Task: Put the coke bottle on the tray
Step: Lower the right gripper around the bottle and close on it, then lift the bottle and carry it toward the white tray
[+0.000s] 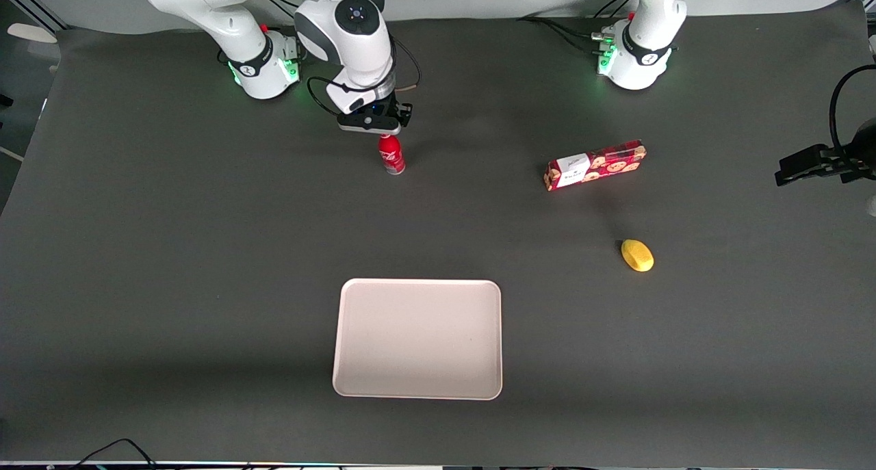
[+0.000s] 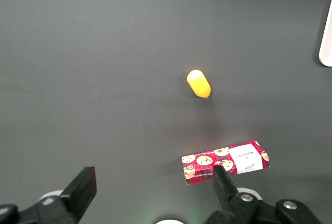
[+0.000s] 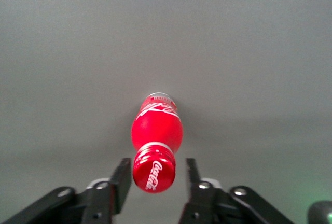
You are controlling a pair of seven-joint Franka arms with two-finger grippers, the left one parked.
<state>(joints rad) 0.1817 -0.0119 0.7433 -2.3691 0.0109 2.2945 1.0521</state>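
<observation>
The coke bottle (image 1: pixel 392 155) is small, slim and red with a red cap and silvery base. It stands upright on the dark table, farther from the front camera than the tray. My right gripper (image 1: pixel 384 129) hangs right over its cap. In the right wrist view the gripper (image 3: pixel 155 175) is open, with the cap of the bottle (image 3: pixel 156 130) between the two fingers and a gap on each side. The tray (image 1: pixel 417 338) is large, flat and pale pinkish-white, and lies nearer the front camera with nothing on it.
A long red cookie box (image 1: pixel 594 164) lies toward the parked arm's end of the table, and it shows in the left wrist view (image 2: pixel 225 162). A yellow lemon-like object (image 1: pixel 637 255) lies nearer the front camera than the box, also seen in the left wrist view (image 2: pixel 198 83).
</observation>
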